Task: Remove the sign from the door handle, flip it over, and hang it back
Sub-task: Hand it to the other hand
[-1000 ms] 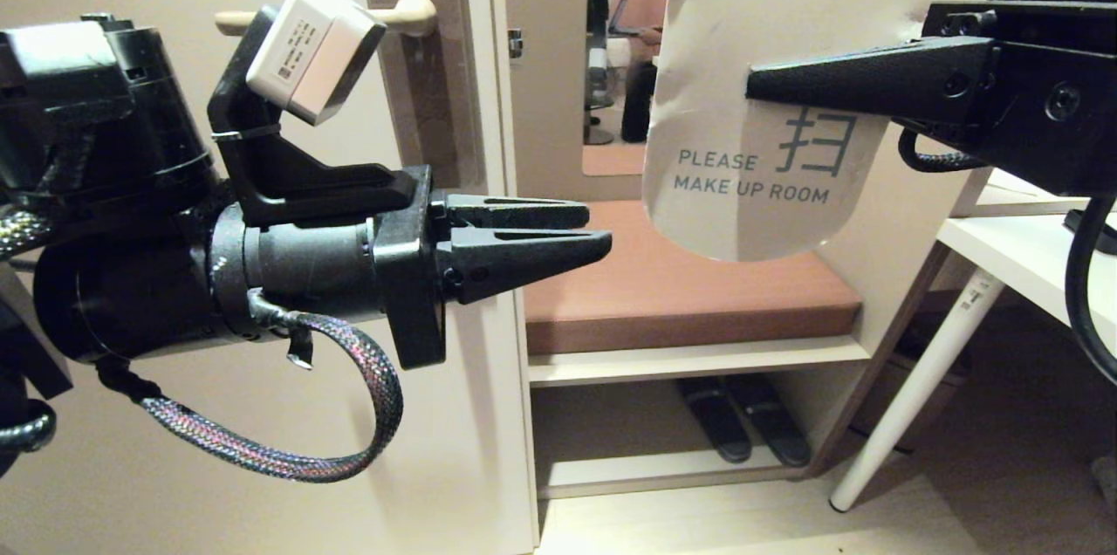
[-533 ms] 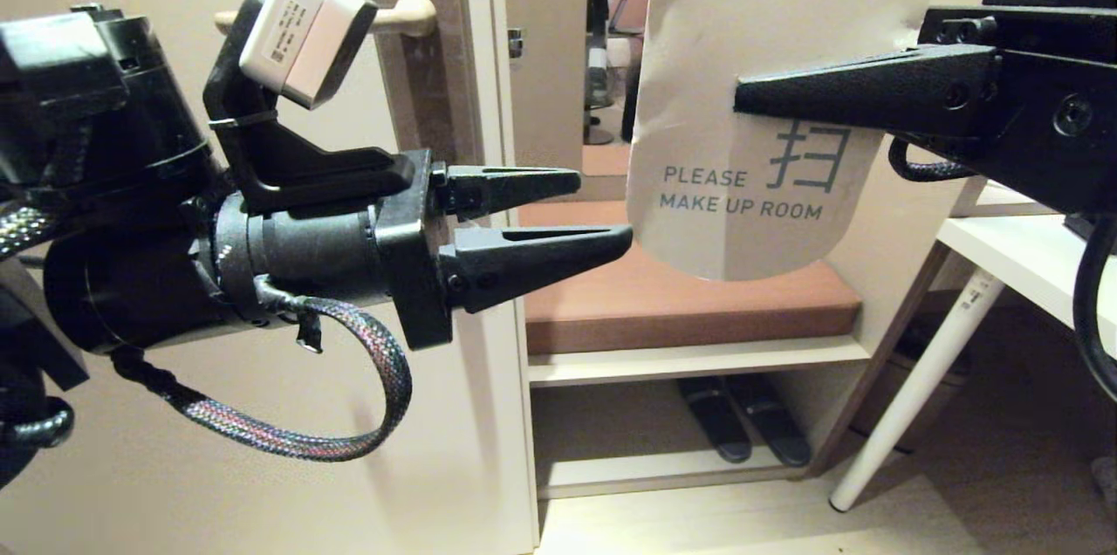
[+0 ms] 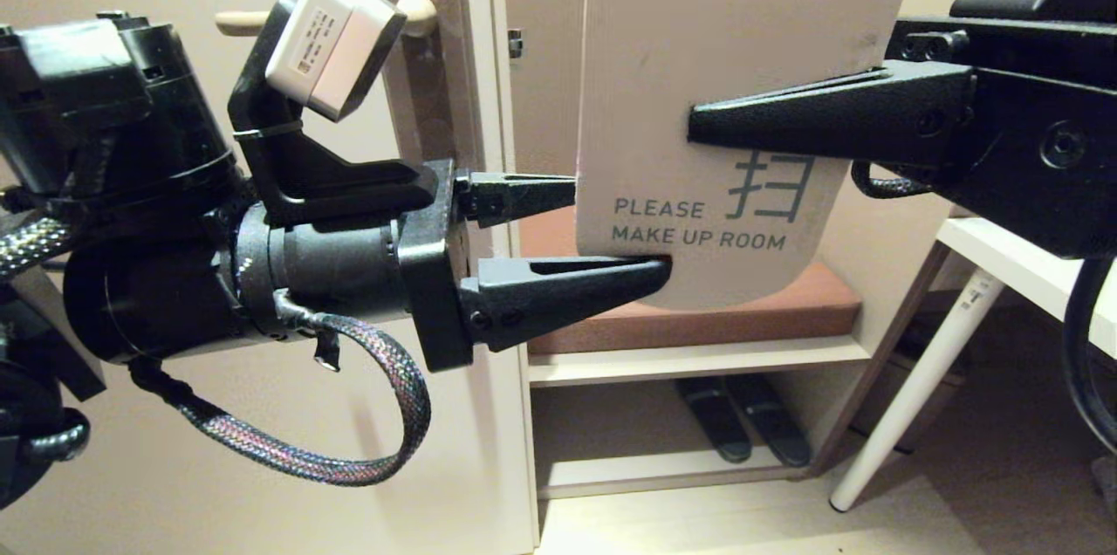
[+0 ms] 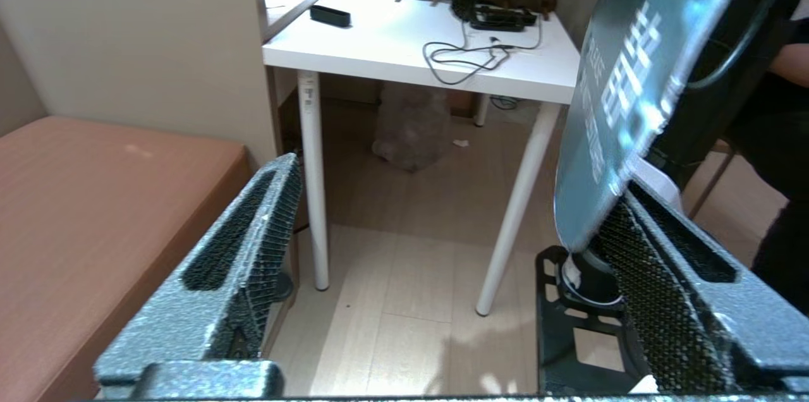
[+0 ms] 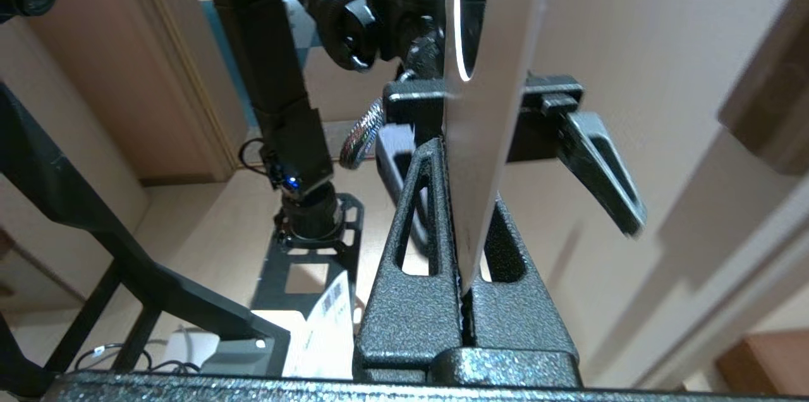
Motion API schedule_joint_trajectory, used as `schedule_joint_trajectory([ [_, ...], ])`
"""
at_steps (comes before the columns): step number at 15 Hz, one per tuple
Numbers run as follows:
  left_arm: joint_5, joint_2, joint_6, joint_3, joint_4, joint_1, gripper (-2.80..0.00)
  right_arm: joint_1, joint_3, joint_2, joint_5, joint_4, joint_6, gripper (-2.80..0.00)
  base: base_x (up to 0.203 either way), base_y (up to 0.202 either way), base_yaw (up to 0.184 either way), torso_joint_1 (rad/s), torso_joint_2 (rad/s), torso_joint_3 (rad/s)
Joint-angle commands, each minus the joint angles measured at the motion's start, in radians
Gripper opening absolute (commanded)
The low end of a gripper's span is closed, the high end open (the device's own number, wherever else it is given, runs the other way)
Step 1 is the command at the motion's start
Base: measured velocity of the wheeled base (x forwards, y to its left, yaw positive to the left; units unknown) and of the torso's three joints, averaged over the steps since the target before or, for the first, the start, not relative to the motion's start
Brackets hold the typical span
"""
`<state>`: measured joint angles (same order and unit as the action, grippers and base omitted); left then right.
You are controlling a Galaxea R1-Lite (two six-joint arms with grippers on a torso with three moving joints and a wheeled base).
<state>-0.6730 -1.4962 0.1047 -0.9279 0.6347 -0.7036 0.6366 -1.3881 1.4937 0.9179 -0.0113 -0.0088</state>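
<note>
White sign (image 3: 698, 101) clamped in right end effector (image 3: 698, 120), top cropped, left end effector (image 3: 615, 232) wide astride its edge

A brown cushioned bench (image 3: 698, 311) sits mid-frame, dark slippers (image 3: 742, 420) on the shelf beneath it. A white tabletop (image 3: 1021, 254) stands at right, cables (image 4: 468, 54) lying across it.

you're in what looks like a hotel-style guest room: a cream door (image 3: 262, 415) with a lever door handle (image 3: 244, 21), a "please make up room" sign (image 3: 689, 101), a cushioned bench (image 3: 698, 319) with slippers (image 3: 742, 420) underneath, and a white desk (image 4: 404, 42) carrying cables.
</note>
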Motion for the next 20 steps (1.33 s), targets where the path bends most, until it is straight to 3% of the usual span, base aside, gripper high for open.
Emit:
schedule_joint_trajectory([
  [1,-0.004,0.001,0.001,-0.003,0.005,-0.011,0.00,0.019,-0.002,0.017,0.006,-0.019,0.000,-2.80,0.000,0.000,0.000,0.000,0.00,0.000],
  [5,-0.017,0.007,0.039,-0.016,0.005,-0.025,0.00,0.023,0.001,0.033,0.006,-0.032,0.000,-2.80,0.000,0.000,0.000,0.000,0.00,0.000],
  [10,-0.050,0.012,0.046,-0.016,0.005,-0.042,0.00,0.023,-0.002,0.051,0.007,-0.048,0.001,-2.80,0.000,0.000,0.000,0.000,0.00,0.000],
  [20,-0.048,0.008,0.043,-0.023,0.007,-0.056,0.00,0.051,-0.008,0.071,0.006,-0.086,0.000,-2.80,0.000,0.000,0.000,0.000,0.00,0.000],
])
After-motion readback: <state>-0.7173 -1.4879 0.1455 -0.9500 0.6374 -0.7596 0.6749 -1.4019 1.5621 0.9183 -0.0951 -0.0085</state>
